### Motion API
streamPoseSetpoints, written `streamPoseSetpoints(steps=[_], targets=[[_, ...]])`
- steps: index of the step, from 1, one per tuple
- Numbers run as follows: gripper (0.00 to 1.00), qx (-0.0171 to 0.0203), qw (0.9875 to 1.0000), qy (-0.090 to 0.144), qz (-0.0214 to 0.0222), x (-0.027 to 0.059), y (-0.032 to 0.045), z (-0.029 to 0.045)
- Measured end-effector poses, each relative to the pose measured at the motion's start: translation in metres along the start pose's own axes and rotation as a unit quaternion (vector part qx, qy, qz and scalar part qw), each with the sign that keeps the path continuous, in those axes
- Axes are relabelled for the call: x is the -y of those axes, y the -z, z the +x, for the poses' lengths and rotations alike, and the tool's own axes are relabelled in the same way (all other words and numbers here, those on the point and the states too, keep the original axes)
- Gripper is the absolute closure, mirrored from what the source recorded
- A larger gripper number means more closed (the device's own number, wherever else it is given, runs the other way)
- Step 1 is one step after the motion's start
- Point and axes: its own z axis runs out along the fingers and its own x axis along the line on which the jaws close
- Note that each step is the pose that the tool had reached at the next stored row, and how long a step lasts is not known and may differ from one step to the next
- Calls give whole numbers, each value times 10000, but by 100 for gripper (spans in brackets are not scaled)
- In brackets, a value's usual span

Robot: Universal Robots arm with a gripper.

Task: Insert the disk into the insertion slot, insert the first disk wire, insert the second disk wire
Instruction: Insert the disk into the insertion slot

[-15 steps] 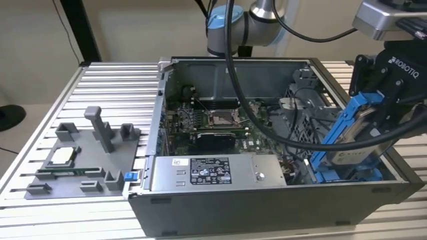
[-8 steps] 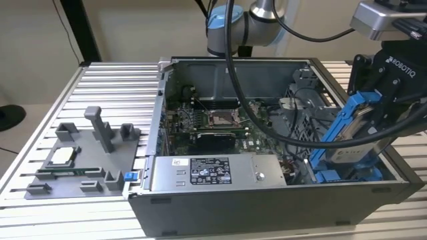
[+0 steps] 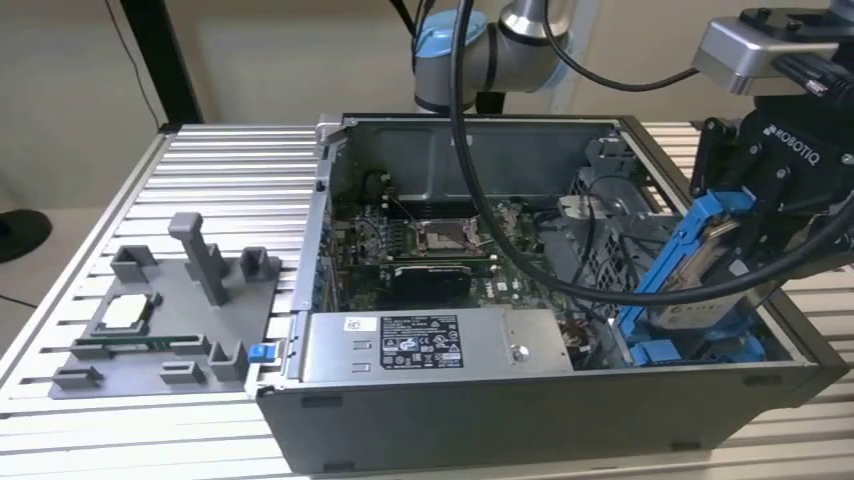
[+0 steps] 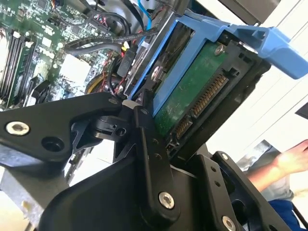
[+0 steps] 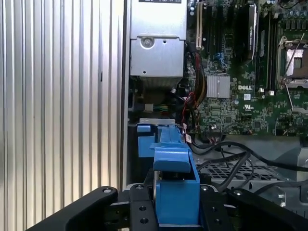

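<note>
Jaws: clenched on the disk (image 3: pixel 694 235), one side each on its two broad faces. Disk steeply tilted. Lower end is down at the slot (image 3: pixel 694 352), in the case corner at the exterior view's right; upper end w/ frame tab is up in the air. Not lying flat in slot yet; can't tell if lower end touches the bay. Bare green circuit board (image 4: pixel 187 82) + connector row (image 4: pixel 207 98) show in the second wrist view.

Handling (est.): stiff, dense block, fairly heavy for its size. Plastic frame prob. flexes a little; board side fragile. Best hold = across its thickness near mid-length, off board & connector.

Around: black cables (image 5: pixel 236 153) beside slot, motherboard (image 3: pixel 441 250), power supply box (image 3: pixel 427 345), case (image 3: pixel 534 415) on ribbed desk (image 3: pixel 227 170). Person's hand (image 4: pixel 294 159) nearby.
</note>
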Motion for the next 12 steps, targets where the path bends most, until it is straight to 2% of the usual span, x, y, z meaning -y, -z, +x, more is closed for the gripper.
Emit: streamPoseSetpoints(steps=[12], targets=[[100,5,10000,0,-15,23,-201,-19]])
